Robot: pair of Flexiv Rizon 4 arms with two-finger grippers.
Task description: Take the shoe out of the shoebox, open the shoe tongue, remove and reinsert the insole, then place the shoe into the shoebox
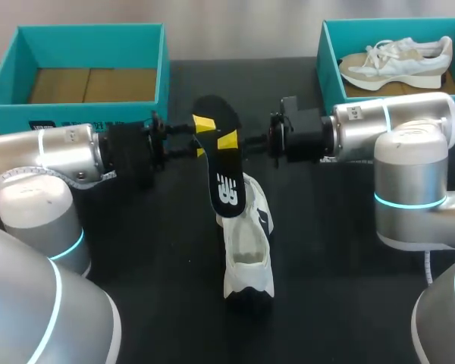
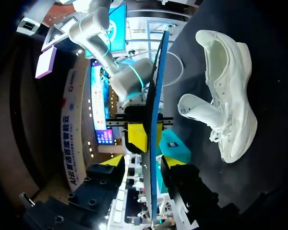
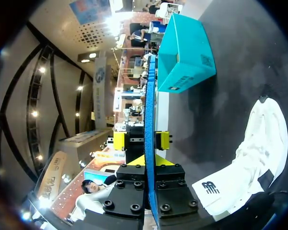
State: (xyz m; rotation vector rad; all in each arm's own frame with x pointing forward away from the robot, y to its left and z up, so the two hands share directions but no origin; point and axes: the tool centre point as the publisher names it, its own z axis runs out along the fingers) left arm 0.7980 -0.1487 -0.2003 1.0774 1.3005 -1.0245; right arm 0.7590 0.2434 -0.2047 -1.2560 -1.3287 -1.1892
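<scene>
Where the two arms meet, above the table's middle: a black insole (image 1: pixel 224 163) (image 2: pixel 153 120) (image 3: pixel 149 124) hangs in the air, tilted, logo side up in the head view and edge-on with a blue rim in both wrist views
Right gripper (image 1: pixel 227 142) (image 3: pixel 150 160): fingers pressed together on the insole, pinching it from both faces
Left gripper (image 1: pixel 203 125) (image 2: pixel 143 162): fingers spread with the insole between them; one yellow tip lies against the insole, the other stands clear, with a gap showing in the left wrist view
White sneaker (image 1: pixel 249 254) (image 2: pixel 230 96) (image 3: pixel 249 163): on the dark table (image 1: pixel 136 303), outside both boxes, resting on its sole just beneath the insole's lower end
Tongue (image 2: pixel 197 108): pulled up and out of the sneaker's opening
Left shoebox (image 1: pixel 7 83) (image 3: pixel 187 57): teal, open, at the table's far left, bare brown cardboard showing inside
Right shoebox (image 1: pixel 330 57): teal, open, at the table's far right, behind the right arm
Second sneaker (image 1: pixel 398 61): white and beige, lying on its side inside the right shoebox
</scene>
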